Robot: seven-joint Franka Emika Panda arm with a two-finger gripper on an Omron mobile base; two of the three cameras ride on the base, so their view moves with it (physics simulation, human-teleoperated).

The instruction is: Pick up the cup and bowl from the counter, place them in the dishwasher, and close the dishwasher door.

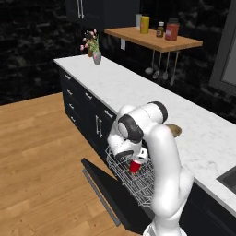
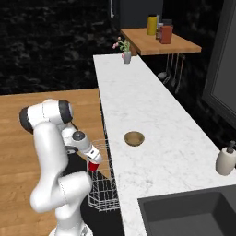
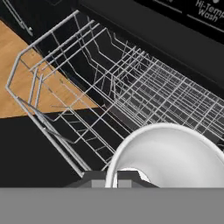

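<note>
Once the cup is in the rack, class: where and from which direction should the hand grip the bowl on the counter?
Grip the bowl by its rim, one finger inside and one outside, coming straight down. It sits upright, open side up, shallow and round on the counter, so its low sides probably offer little from the side.

White lettering stands on the dishwasher's dark control strip (image 3: 183,17), just above the wire rack (image 3: 131,83): "Hi-Temp" with "Wash" under it, cut by the frame edge. Other words further along the strip are too clipped to read.

Flower vase (image 1: 97,56), wooden shelf (image 1: 152,39), soap dispenser (image 2: 226,160)
</note>
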